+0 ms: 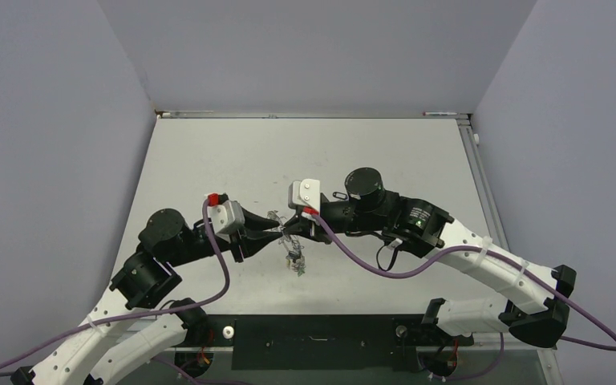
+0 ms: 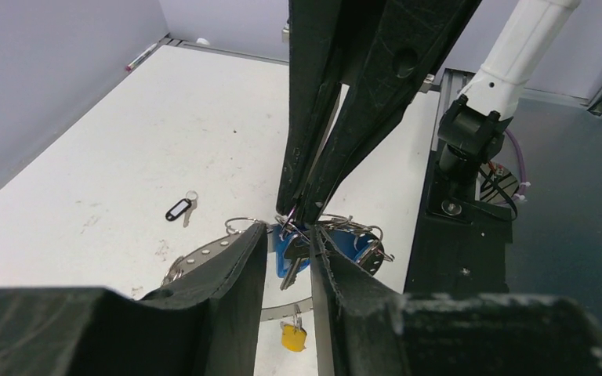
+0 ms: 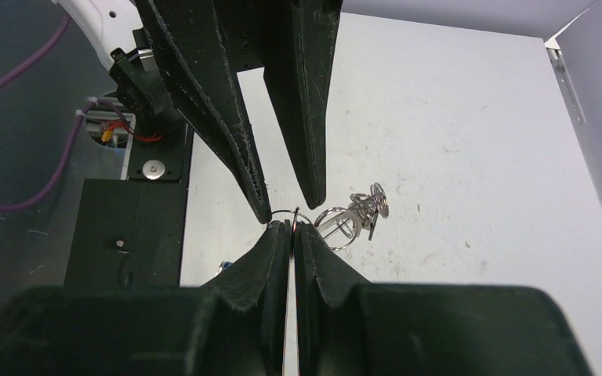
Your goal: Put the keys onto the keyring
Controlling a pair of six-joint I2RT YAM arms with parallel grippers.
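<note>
My two grippers meet tip to tip over the middle of the table. My right gripper [image 3: 291, 229] is shut on a thin wire loop of a key. My left gripper [image 2: 288, 239] has its jaws a little apart, with a blue key [image 2: 290, 254] and wire loops hanging between them. The flat grey keyring [image 2: 204, 252] lies under and around the left fingers, partly hidden. A yellow key [image 2: 292, 337] hangs on its near edge. A bunch of wire loops and silver keys [image 3: 358, 213] shows just beyond the right fingertips. From above, the left gripper [image 1: 279, 233] and the right gripper [image 1: 291, 225] almost touch.
A single black-headed key [image 2: 179, 209] lies loose on the white table [image 1: 208, 160], also seen from above [image 1: 339, 195]. A black base plate [image 1: 313, 343] runs along the near edge. Grey walls enclose the left, back and right sides.
</note>
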